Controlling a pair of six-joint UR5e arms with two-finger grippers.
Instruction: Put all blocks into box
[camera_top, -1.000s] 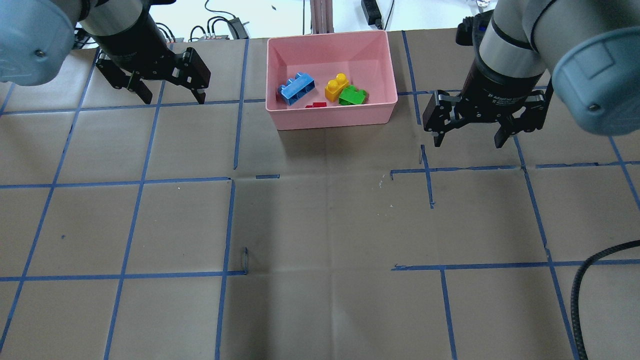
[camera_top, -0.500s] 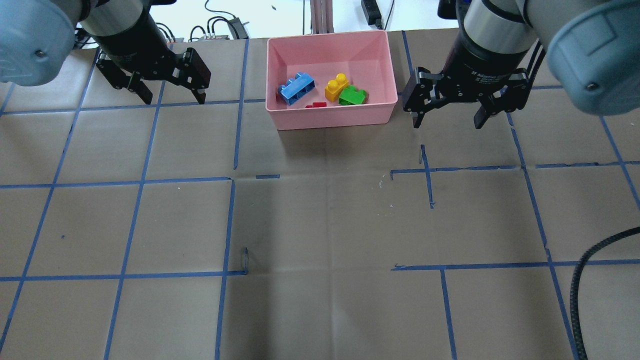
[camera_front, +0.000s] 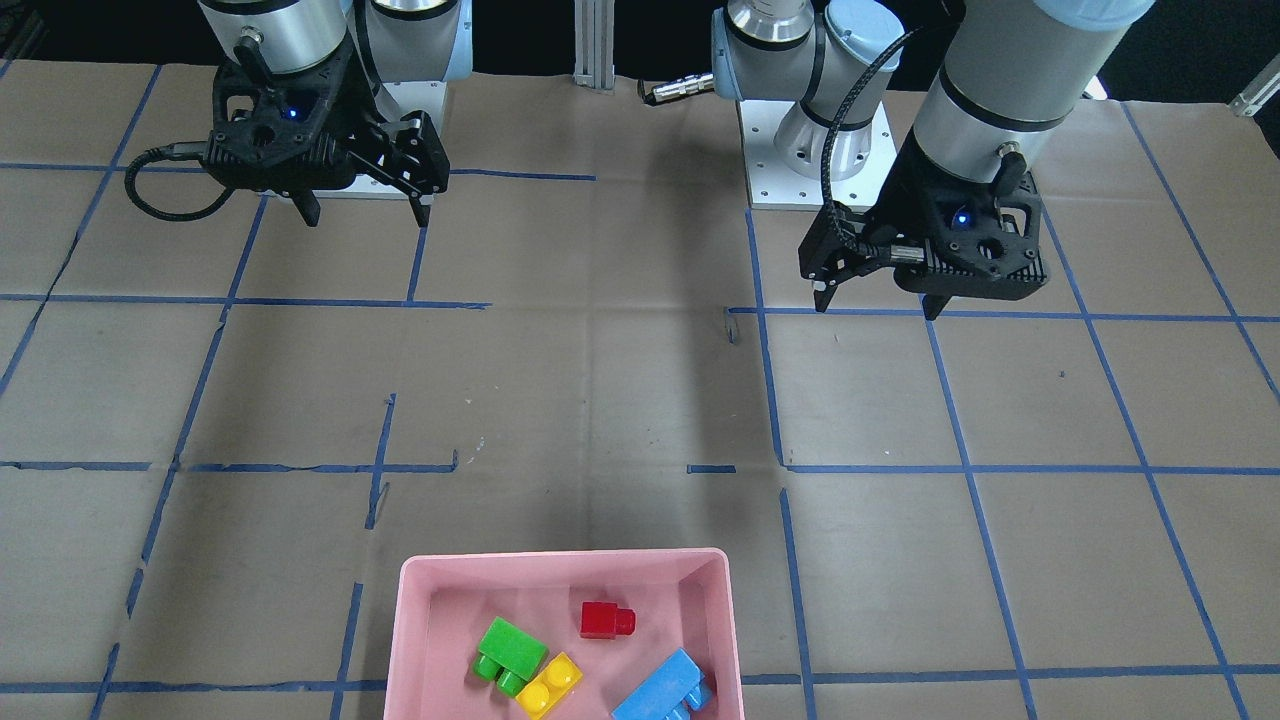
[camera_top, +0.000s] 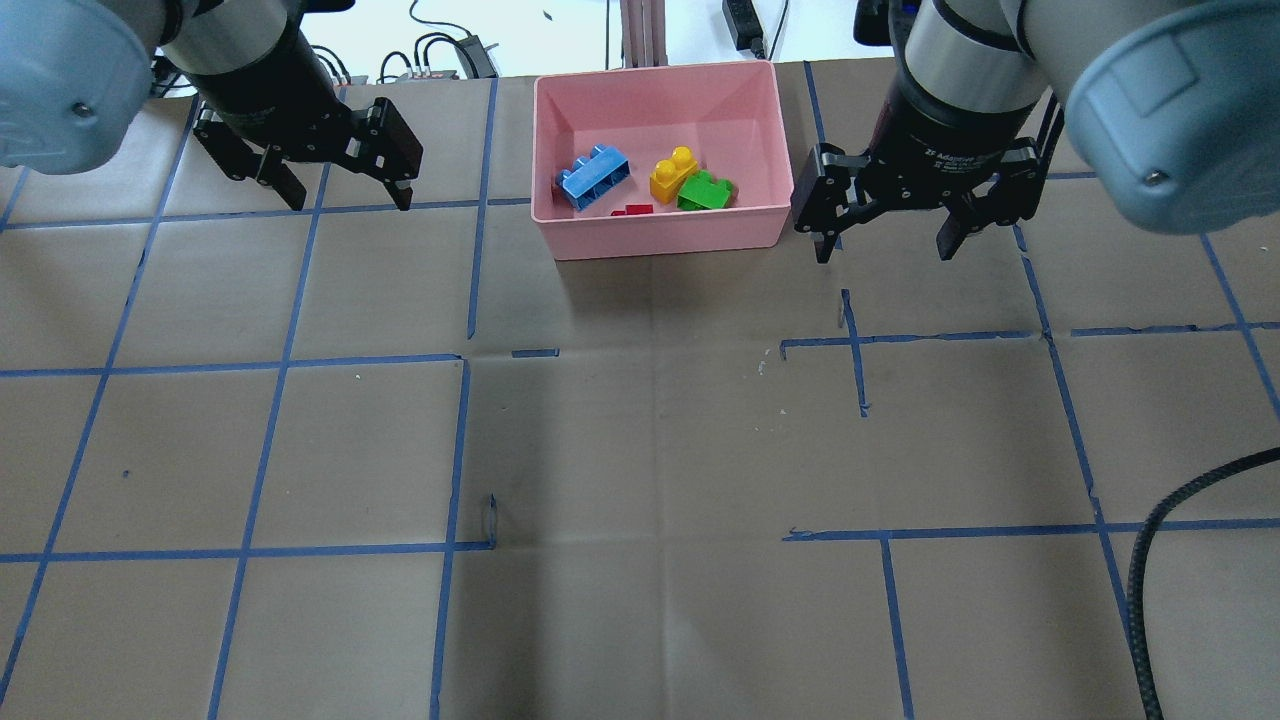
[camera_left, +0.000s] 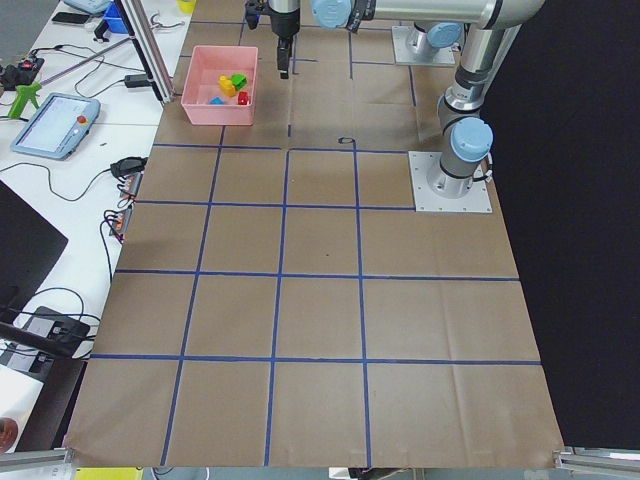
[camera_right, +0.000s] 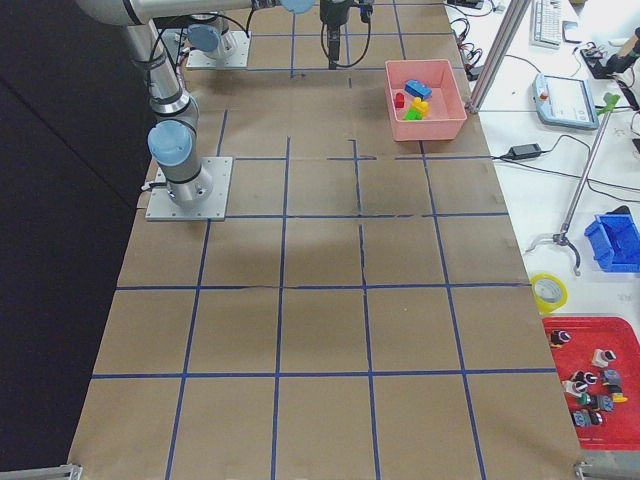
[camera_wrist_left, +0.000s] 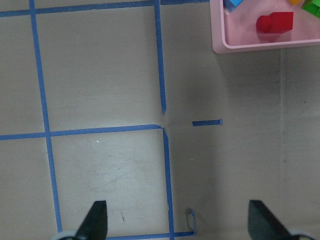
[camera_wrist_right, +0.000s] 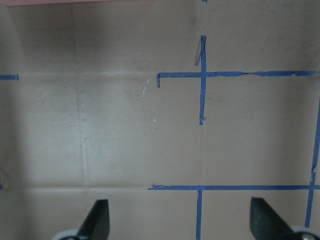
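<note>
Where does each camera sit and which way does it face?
Front-facing: across the table, facing the robot; left hand on the view's right.
Overhead: behind the robot, looking forward, down; both arms, right hand at right.
Exterior left: table's left end, looking along it; robot on the right.
Exterior right: table's right end; robot on the left.
Left wrist: down past its fingertips at paper, box corner.
Right wrist: down past its fingertips at taped paper.
Shared: front-facing and overhead show four blocks in the box.

brown paper table (camera_top: 640, 450), blue tape grid (camera_top: 275, 400), pink box (camera_top: 665, 235)
</note>
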